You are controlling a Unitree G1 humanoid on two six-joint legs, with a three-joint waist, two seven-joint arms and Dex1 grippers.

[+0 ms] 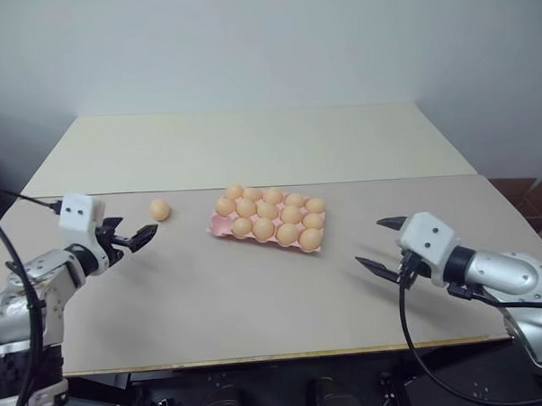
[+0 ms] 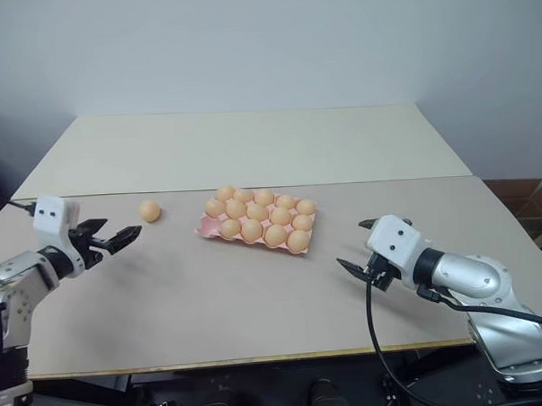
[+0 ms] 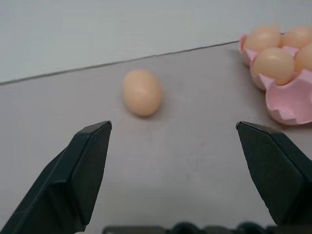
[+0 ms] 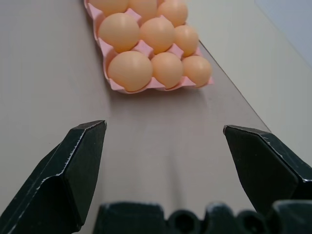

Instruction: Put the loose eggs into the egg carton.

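Pale pink egg carton [image 1: 220, 225] resting flat near the middle of the worktop [image 1: 257, 293], just short of the seam that crosses it side to side. Cups almost all filled with light orange-tan eggs in three slanted rows; fourteen countable from the head views. One cup empty at the carton's near left corner [image 3: 292, 105], its pink moulded wall bare and ragged-edged in the left wrist view. Filled cups each holding a single egg, seated and upright enough to show rounded tops above the rims.

One loose egg [image 1: 160, 209] lying on the bare worktop to the left of the carton, apart from it, toward the left edge and just on the near side of the seam.

Left claw [image 1: 133, 236] hovering over the worktop near the left edge, fingers spread wide, empty, pointing toward the loose egg and not touching it. Right claw [image 1: 379, 244] hovering above the right part of the worktop, toward the near edge, well apart from the carton, fingers likewise spread wide and empty, aimed at the carton's right end.
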